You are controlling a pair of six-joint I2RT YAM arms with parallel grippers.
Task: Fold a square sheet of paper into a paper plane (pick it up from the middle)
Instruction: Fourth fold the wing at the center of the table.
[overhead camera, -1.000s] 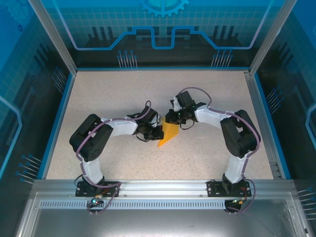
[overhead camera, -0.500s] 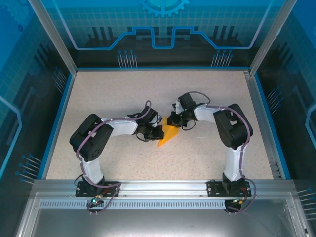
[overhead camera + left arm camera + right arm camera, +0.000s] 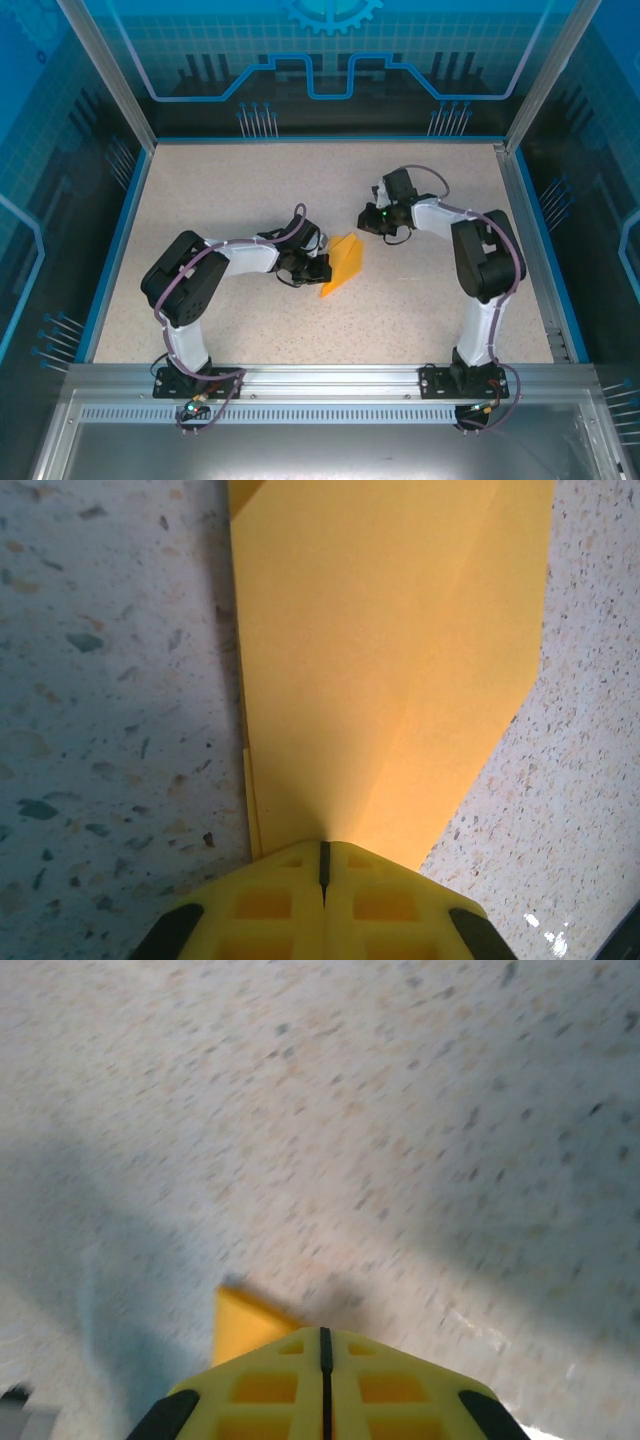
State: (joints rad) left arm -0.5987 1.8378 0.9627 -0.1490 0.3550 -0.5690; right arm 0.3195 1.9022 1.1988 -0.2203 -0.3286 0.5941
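Left pincer [image 3: 322, 852] pinches the orange paper plane [image 3: 390, 660] (creased, pointed).

**Speckled Table Inside Blue Walls**

A speckled beige tabletop [image 3: 230, 190] is spreading beneath and all around the left gripper [image 3: 324, 268]. A blue rim [image 3: 330, 139] is running along the far edge, well beyond that gripper. Patterned blue panels [image 3: 330, 60] are standing behind the rim.

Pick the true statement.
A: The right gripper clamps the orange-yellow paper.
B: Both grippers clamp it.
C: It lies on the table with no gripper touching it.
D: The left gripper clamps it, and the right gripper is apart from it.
D: in the left wrist view the folded paper runs out from between the shut fingers of the left gripper, while from above the right gripper sits apart from it over the table.
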